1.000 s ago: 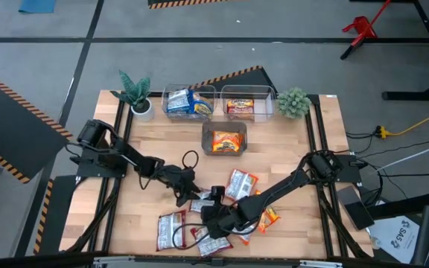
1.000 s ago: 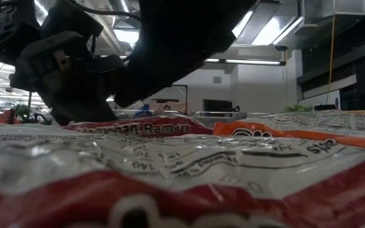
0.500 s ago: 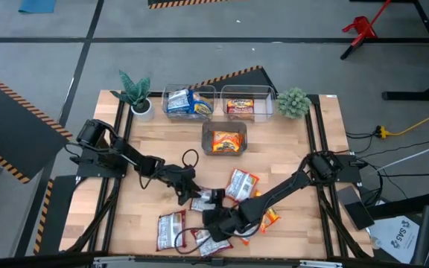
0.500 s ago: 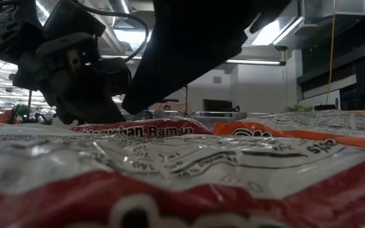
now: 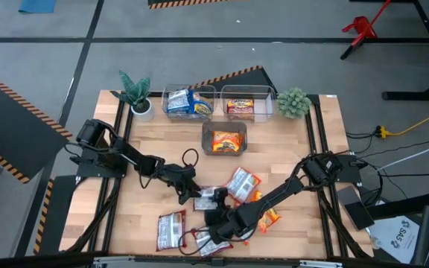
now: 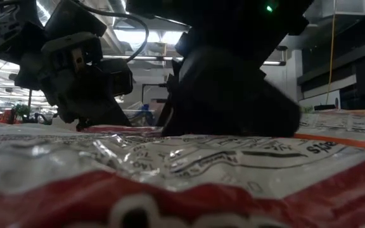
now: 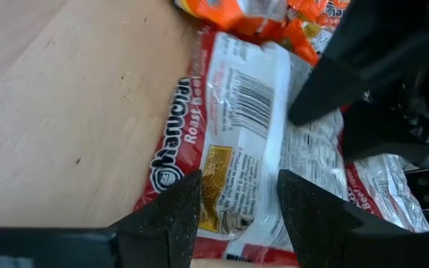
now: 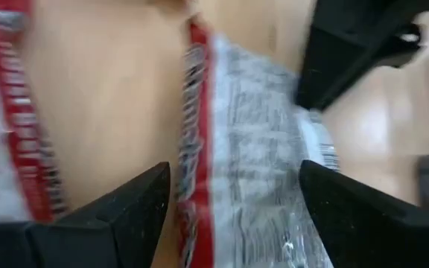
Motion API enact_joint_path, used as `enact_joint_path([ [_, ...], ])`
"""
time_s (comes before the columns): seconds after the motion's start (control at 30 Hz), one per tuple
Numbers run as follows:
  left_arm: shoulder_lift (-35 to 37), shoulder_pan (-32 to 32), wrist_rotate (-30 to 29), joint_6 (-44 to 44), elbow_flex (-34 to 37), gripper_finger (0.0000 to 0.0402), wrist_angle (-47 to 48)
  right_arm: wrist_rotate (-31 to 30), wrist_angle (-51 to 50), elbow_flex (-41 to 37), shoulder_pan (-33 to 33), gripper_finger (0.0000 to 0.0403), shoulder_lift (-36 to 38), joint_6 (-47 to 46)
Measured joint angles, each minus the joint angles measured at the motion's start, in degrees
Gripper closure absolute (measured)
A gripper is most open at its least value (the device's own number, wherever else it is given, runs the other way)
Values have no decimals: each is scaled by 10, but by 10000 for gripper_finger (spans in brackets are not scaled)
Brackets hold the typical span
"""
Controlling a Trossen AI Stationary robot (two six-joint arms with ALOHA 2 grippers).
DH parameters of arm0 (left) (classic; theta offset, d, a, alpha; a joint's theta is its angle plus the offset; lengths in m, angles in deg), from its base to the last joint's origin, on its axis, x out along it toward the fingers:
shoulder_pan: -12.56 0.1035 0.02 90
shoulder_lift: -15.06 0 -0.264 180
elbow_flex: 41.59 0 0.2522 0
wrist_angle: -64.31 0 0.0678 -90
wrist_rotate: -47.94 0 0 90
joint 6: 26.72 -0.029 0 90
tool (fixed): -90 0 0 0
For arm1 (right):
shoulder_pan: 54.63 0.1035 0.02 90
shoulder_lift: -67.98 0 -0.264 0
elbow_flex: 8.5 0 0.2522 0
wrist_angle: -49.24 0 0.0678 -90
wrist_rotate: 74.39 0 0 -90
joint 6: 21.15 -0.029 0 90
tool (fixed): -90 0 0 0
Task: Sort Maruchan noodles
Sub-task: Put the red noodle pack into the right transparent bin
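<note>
A grey concrete floor (image 5: 274,30) with hazard-striped tape (image 5: 6,82) surrounds the wooden table (image 5: 274,149).

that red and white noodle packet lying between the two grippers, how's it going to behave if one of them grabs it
The red and white packet lies flat, back side up. Its crinkled glossy wrapper suggests the film may slip or buckle at the edges under the open left gripper. Being thin and flat, it probably slides on the wooden table rather than tipping. It looks light, though that can't be confirmed.

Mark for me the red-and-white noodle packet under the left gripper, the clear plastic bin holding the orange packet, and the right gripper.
Red-and-white noodle packet (image 7: 233,141): left wrist view, on its barcode panel.
Clear plastic bin with the orange packet (image 5: 206,131): high view, on its left rim.
Right gripper (image 8: 233,201): right wrist view, midway between its open fingertips.
</note>
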Motion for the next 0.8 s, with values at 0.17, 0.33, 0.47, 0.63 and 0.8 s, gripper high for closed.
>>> enact_joint_path([
  [0.17, 0, 0, 4, 0, 0, 230, -1, 1, -29, 0, -13, 110, 0, 5],
  [0.33, 0, 0, 7, 0, 2, 230, -12, -4, -53, 0, -17, 139, 0, 4],
  [0.47, 8, 0, 18, 12, 4, 230, -19, -4, -67, 1, -16, 199, 0, 17],
  [0.63, 43, 15, 30, 42, 7, 230, -11, -2, -135, 46, -15, 276, 1, 18],
  [0.8, 97, 51, 59, 61, 7, 230, -9, 50, -213, 114, -27, 320, 0, 17],
])
